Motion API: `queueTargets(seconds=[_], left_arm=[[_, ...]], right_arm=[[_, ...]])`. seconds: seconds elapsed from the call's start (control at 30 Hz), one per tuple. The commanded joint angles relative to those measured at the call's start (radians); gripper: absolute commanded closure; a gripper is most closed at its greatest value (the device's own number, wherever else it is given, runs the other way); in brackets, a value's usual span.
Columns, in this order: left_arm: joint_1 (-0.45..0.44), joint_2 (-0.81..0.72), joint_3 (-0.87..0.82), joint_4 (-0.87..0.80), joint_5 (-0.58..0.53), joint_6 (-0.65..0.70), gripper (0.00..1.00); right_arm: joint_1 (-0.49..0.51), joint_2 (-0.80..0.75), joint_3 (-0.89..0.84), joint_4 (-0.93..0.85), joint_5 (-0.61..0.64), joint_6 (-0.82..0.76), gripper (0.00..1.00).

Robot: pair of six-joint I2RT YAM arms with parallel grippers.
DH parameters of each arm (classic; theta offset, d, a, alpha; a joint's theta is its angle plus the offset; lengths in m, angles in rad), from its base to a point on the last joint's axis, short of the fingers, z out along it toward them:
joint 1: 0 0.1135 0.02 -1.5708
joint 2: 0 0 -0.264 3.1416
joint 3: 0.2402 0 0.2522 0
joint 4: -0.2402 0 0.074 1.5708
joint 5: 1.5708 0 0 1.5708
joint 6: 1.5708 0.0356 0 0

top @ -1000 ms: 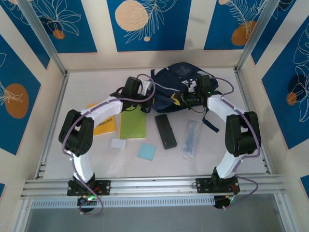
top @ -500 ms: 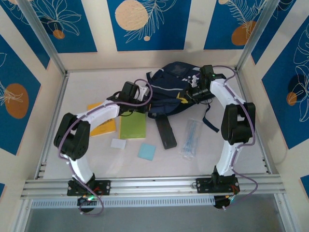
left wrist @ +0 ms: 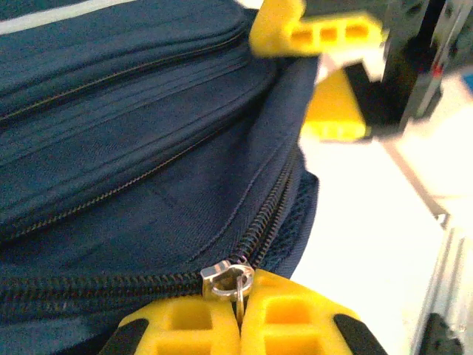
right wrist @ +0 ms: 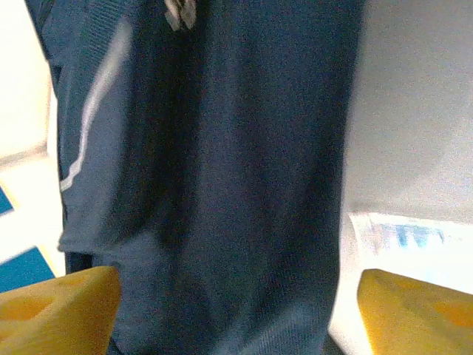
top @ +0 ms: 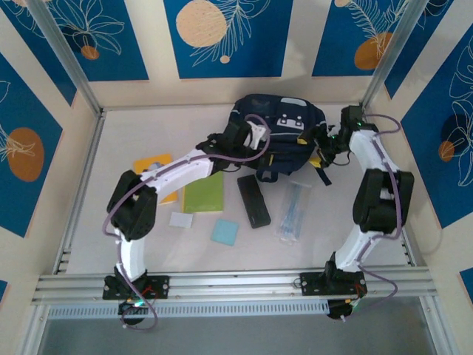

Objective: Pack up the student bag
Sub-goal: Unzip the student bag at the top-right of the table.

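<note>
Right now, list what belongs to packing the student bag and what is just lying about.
In the job: student bag; its zipper pull, pinched in the left claw; right claw, open at the bag.
Lying about, untouched: green notebook, orange book, black case, clear pen packet, blue pad, white pad.

Student bag point(top: 284, 127) sits at the table's point(top: 133, 129) far edge, right of centre. Left gripper point(top: 251, 138) is on the bag's left side, zipper pull point(left wrist: 228, 275) between its fingers. Right gripper point(top: 323, 145) is just beside the bag's right side. Nearer row, left to right: book point(top: 150, 161), notebook point(top: 203, 194), case point(top: 253, 200), plastic packet point(top: 290, 211). Closest to the front edge are a card point(top: 181, 220) and a sticky pad point(top: 225, 231).
</note>
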Motion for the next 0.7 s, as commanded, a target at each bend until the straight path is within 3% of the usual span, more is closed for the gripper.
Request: queueTargets(seconds=[0.0, 0.03, 0.07, 0.27, 0.5, 0.57, 0.67], left_arm=[[-0.053, 0.051, 0.136, 0.040, 0.107, -0.008, 1.00], [-0.061, 0.073, 0.158, 0.044, 0.108, -0.011, 1.00], [-0.066, 0.086, 0.170, 0.048, 0.109, -0.015, 1.00], [-0.076, 0.113, 0.174, 0.077, 0.125, -0.049, 1.00], [-0.084, 0.050, 0.073, 0.132, 0.110, -0.072, 1.00], [-0.084, 0.038, 0.052, 0.137, 0.102, -0.070, 1.00], [-0.072, 0.017, 0.012, 0.120, 0.082, -0.045, 1.00]], right_arm=[[-0.021, -0.159, -0.145, 0.072, 0.005, 0.085, 0.12], [-0.030, -0.205, -0.195, 0.088, -0.006, 0.109, 0.02], [-0.035, -0.241, -0.240, 0.113, -0.020, 0.134, 0.01], [-0.019, -0.339, -0.431, 0.353, -0.135, 0.352, 0.01], [0.104, -0.275, -0.481, 0.632, -0.040, 0.581, 0.02], [0.136, -0.250, -0.483, 0.682, -0.023, 0.612, 0.18], [0.146, -0.258, -0.515, 0.719, 0.010, 0.625, 0.91]])
